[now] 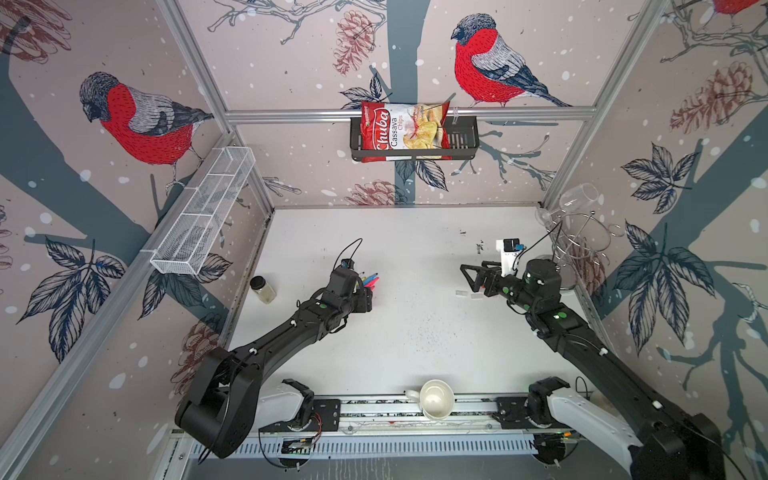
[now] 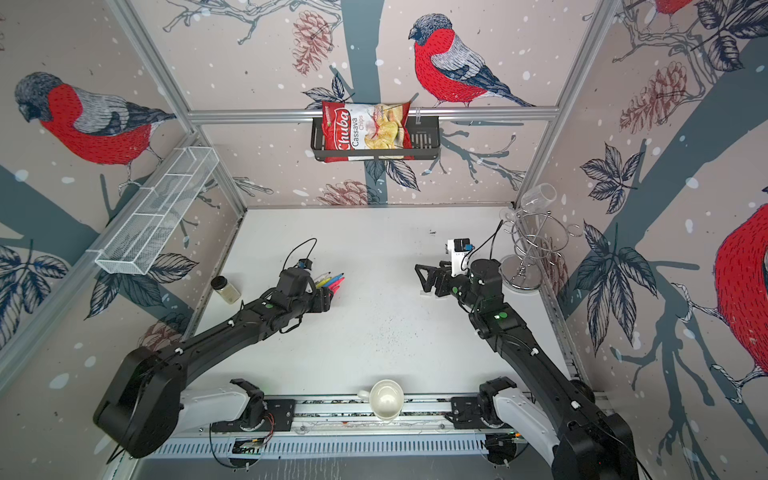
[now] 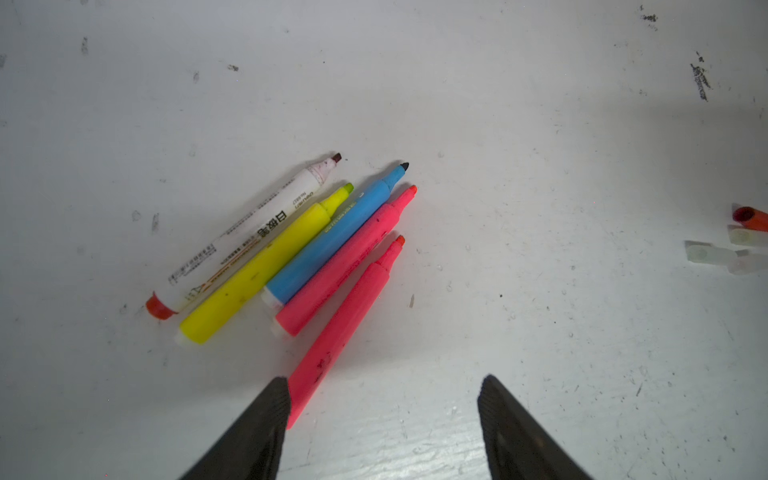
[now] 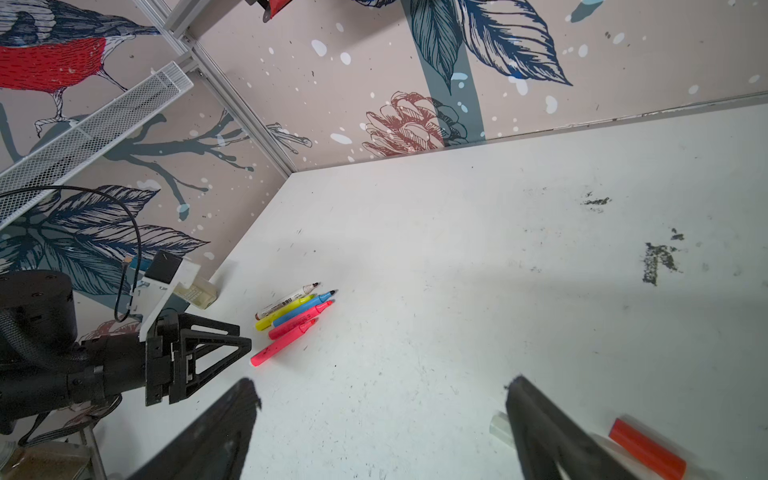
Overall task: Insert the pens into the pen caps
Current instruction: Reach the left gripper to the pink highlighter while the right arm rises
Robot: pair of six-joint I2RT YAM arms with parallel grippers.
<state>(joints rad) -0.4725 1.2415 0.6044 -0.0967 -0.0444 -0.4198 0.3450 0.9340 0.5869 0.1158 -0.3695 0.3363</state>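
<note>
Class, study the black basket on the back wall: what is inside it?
A red-and-white chips bag lies in the black basket, filling its left part. Anything beneath or behind the bag is covered and cannot be seen.

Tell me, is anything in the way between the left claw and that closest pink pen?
Nothing visible. The left gripper stands open at the rear end of the nearest pink pen, with only bare table between them. The other four pens lie beside it, not across the approach.

Legible print in the scene
"Chuba Cassava Chips" is read on the red bag [image 1: 390, 132]; Chinese characters are printed along the white pen [image 3: 257, 226].
</note>
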